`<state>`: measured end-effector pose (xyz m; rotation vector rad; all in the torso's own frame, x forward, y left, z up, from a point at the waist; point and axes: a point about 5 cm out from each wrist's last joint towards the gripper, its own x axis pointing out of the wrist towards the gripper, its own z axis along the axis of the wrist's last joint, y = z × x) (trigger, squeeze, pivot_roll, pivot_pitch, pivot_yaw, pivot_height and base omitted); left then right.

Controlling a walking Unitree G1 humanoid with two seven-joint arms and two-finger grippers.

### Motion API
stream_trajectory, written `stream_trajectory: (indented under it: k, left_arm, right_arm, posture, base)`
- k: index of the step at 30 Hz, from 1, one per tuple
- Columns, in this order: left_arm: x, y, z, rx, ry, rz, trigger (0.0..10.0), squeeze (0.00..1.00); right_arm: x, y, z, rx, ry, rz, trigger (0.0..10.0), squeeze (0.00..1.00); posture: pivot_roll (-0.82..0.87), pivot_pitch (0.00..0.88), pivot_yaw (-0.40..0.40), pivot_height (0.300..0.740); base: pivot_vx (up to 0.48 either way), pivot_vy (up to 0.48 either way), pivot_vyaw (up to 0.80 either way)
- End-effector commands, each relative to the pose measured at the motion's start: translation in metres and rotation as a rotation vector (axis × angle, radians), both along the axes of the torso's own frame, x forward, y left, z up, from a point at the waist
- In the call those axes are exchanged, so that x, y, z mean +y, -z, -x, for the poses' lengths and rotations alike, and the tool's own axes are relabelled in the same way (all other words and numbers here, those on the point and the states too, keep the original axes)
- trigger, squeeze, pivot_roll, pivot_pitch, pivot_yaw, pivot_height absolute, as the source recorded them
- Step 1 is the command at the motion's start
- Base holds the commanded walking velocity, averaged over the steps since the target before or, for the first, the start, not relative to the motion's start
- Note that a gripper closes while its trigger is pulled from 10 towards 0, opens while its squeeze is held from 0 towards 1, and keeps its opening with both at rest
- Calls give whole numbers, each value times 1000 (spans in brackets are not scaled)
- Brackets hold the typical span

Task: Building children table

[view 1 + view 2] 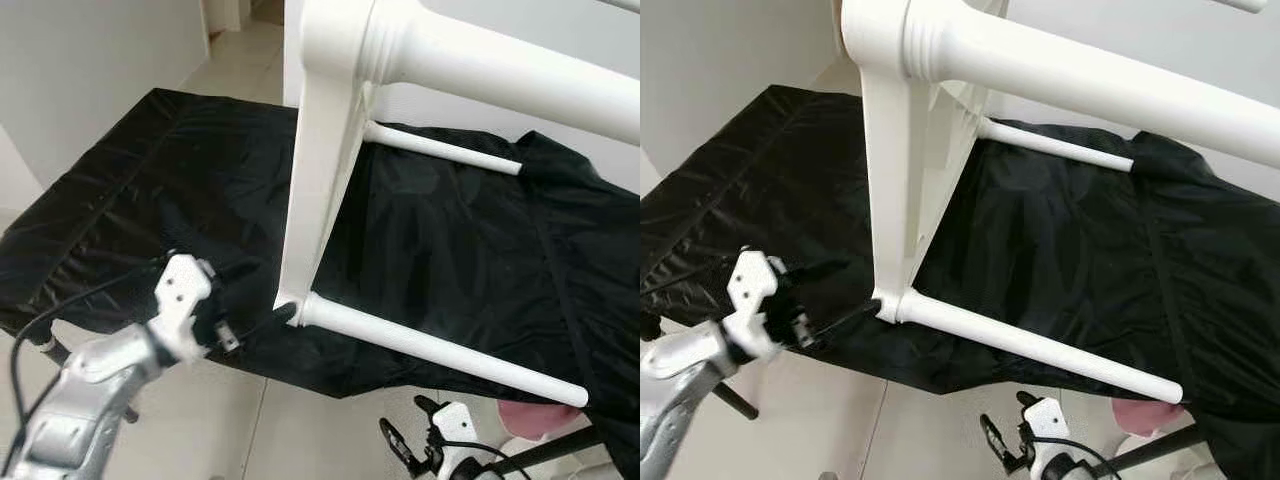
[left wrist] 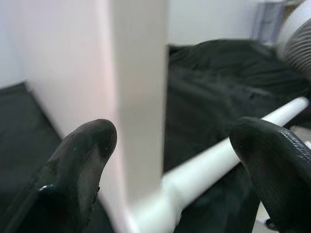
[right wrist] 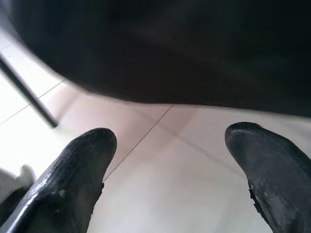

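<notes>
Pale tiled floor [image 1: 225, 410], white walls, and a low table draped in a black cover [image 1: 450, 260] right in front of us. The white children's table [image 1: 330, 150] lies tipped on its side on the cover, top panel standing on edge, legs sticking out sideways towards our right. Near leg [image 1: 440, 350] runs low along the front edge of the cover; far leg [image 1: 440, 148] lies further back; a third fat leg [image 1: 1090, 85] crosses the top of the head view.

Our left claw [image 1: 262, 325] sits at the bottom corner where the near leg meets the panel. Wrist cam shows its fingers [image 2: 82, 160] spread wide, the panel edge and the leg root between them, not gripping anything. Right claw [image 1: 1008, 443] hangs low off the front edge of the cover, jaws wide too, looking at bare floor and a thin dark stand leg [image 3: 29, 92].

Step as we read it: seating or checking the near leg at its socket. Next move likely wants the left claw closing on the leg root or panel edge to steady it, and the right claw coming up to hold the leg's free end.

In the way: slippery loose cover under the piece, cables [image 1: 20, 360] trailing off our left arm, something pink [image 1: 535, 418] below the leg's free end
</notes>
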<state>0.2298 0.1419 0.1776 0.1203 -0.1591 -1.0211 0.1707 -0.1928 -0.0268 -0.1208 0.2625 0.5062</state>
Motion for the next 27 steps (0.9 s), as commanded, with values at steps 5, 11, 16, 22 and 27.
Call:
stream_trajectory:
  k: [5,11,16,22,27]
  left_arm:
    - [-13,-4,-7,17,-68,44,10000,0]
    - [-32,-7,-15,64,-184,89,10000,0]
    - [-36,-7,-14,81,-217,82,10000,0]
    - [-30,-1,-6,77,-225,-6,10000,0]
    - [-28,4,0,70,-247,-92,9098,0]
  right_arm:
    - [-7,-1,-5,1,43,1,10000,0]
    - [-3,-2,-8,-6,58,-11,10000,0]
    - [0,-3,-7,0,53,-21,10000,0]
    - [-2,-2,-5,15,52,-18,10000,0]
    - [-5,-1,-5,20,53,-10,10000,0]
  posture:
    - [-12,0,-16,740]
    - [-11,0,-14,740]
    - [-11,0,-12,740]
    - [-7,0,-11,740]
    - [-6,0,-20,740]
  base:
    - [0,0,0]
    - [0,0,0]
    - [0,0,0]
    - [0,0,0]
    - [0,0,0]
